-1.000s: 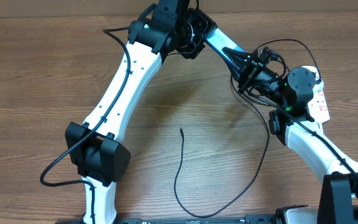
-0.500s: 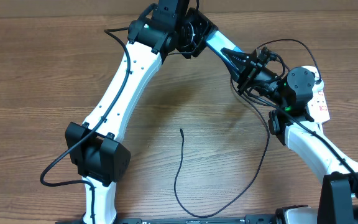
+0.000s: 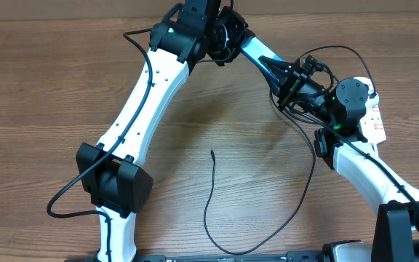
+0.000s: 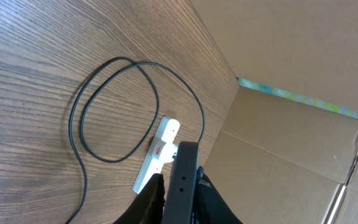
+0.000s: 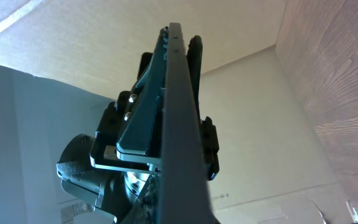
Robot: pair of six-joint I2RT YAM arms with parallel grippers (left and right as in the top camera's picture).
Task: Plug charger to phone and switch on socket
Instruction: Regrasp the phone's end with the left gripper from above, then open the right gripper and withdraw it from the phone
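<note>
The phone [image 3: 257, 55] hangs edge-on in the air at the back of the table, held between both arms. My left gripper [image 3: 230, 42] is shut on its far end; in the left wrist view the dark phone edge [image 4: 184, 180] sits pinched between my black fingers [image 4: 156, 196]. My right gripper [image 3: 281, 73] is shut on the other end, and the phone [image 5: 176, 124] rises straight out of its jaws. The thin black charger [image 3: 208, 204] lies loose on the table with its connector tip [image 3: 212, 152] free. The white socket [image 3: 374, 120] [image 4: 157, 154] lies at the right, partly under the right arm.
A cardboard wall [image 4: 291, 155] stands along the back edge of the wooden table [image 3: 42, 87]. The charger cable makes a loop [image 4: 82, 124] on the wood beside the socket. A black arm cable [image 3: 68, 193] trails at the left base.
My left gripper's jaws have closed onto the phone's end. Both arms and the charger lie where they were.
</note>
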